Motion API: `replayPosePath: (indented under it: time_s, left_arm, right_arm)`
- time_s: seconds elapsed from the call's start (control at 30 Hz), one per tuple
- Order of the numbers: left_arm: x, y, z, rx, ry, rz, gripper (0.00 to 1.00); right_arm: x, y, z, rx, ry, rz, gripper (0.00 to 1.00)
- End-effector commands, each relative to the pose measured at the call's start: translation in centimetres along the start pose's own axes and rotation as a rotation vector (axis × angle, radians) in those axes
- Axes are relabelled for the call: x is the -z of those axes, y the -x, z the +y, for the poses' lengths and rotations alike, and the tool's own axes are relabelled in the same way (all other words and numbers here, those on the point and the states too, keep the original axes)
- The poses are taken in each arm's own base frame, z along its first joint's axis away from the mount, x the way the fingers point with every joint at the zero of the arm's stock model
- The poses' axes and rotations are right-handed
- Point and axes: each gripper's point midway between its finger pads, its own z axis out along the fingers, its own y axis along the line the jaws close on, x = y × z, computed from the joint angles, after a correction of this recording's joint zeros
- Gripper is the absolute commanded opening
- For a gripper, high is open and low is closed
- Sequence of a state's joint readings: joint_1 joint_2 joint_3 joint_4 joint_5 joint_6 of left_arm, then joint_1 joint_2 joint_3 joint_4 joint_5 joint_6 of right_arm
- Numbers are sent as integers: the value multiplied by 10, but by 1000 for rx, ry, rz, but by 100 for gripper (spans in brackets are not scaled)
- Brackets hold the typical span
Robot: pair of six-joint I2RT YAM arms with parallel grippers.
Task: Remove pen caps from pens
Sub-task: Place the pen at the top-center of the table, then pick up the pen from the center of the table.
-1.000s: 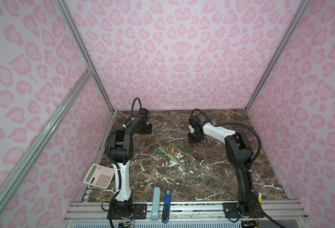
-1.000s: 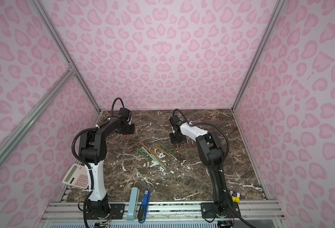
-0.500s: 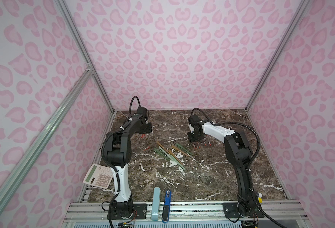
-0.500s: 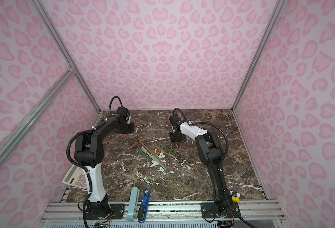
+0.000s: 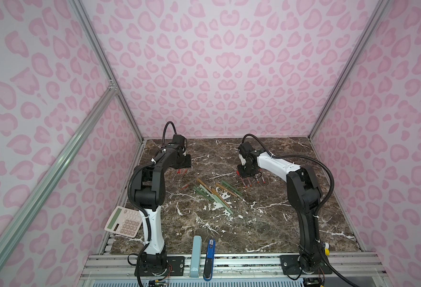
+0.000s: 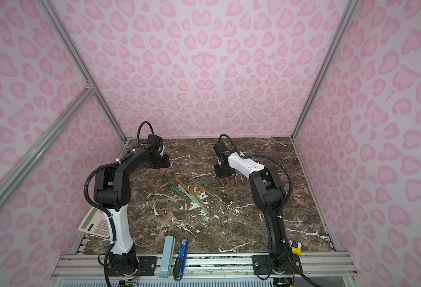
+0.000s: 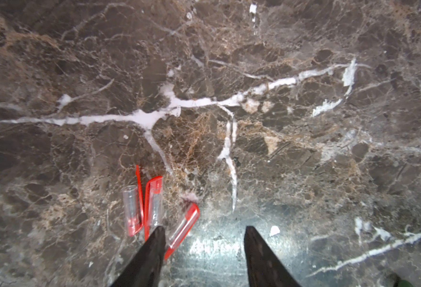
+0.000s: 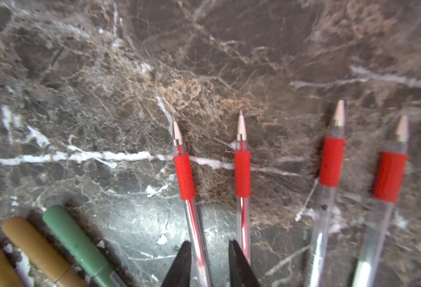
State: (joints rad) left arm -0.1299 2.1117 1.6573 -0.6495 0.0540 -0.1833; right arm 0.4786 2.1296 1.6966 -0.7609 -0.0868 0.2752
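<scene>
While both grippers hang low at the far half of the table [image 5: 266, 223], the next pick depends on where the capped stock lies from each.

Left gripper [image 7: 203, 227]: jaws stand apart with nothing between them. Three red caps [image 7: 154, 198] lie loose on the marble just beside one fingertip. The nearest cap sits partly under that finger; I cannot tell whether they touch.

Right gripper [image 8: 208, 244]: jaws are parted and straddle the barrel of one of four slim pens [image 8: 184, 174], with a visible gap on one side, so it is not clamped. All four show bare tips and red grips, lie roughly side by side and point out ahead of the fingers.

Remaining work, by judgement: the thick pens [image 5: 214, 192], sage-green and tan-brown, are bunched mid-table between the two arms and nearer the robot's base than either gripper. In both top views their long axes run diagonally, from far-left to near-right. The right wrist view catches a green pen [image 8: 77, 238] and a tan one [image 8: 30, 241] close by, so the right arm looks slightly nearer that end of the bunch.

A lone slim reddish piece [image 5: 185, 186] lies on the left arm's side of the bunch; whether it is a pen, capped or not, or just a cap is too small to tell.
</scene>
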Motion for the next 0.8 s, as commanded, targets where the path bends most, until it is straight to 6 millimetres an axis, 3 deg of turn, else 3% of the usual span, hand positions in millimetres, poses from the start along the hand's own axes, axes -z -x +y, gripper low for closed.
replayPosePath:
  time_s: [0.0, 0.2, 0.33, 0.57, 0.77]
  left_arm:
    - [-2, 1, 0, 5, -6, -2, 58]
    - [11, 5, -2, 4, -15, -29, 57]
    - [26, 7, -6, -3, -37, -67, 58]
    - [67, 2, -14, -14, -98, -192, 77]
    - [95, -13, -23, -55, -150, -284, 88]
  right_arm:
    - [9, -1, 2, -6, -1, -8, 30]
    - [27, 5, 18, 15, 38, -44, 33]
    - [31, 2, 40, 62, 82, -42, 37]
    - [18, -31, 75, 184, 117, 42, 43]
    - [0, -59, 68, 212, 99, 113, 46]
